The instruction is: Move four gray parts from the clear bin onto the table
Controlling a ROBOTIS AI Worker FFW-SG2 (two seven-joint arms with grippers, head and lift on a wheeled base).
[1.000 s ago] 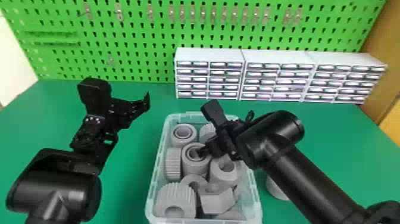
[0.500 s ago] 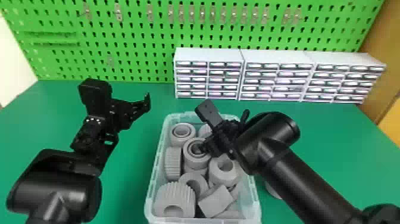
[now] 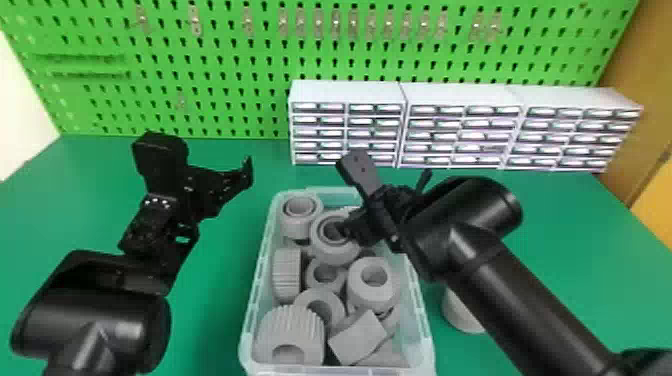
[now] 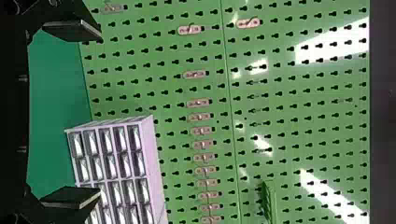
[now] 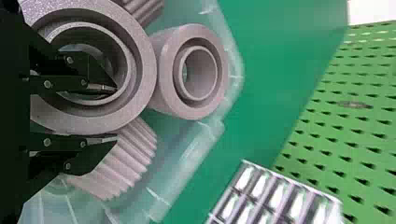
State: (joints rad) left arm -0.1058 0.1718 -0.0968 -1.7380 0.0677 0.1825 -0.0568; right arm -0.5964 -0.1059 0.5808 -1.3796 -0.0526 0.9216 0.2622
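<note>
The right arm (image 3: 525,295) slants over the clear bin (image 3: 426,330). The left gripper (image 3: 215,192), poised left of it, is spread wide; the right gripper (image 3: 350,231) grips a gray hollow cylinder (image 3: 334,256) in the bin, one finger inside its bore.

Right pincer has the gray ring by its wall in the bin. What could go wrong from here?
The right pincer grips the ring by one side only, one finger in its hole, so it might swivel or slip. The neighboring ring looks close enough to be knocked. The outer finger is beside a ribbed part, which might snag.
</note>
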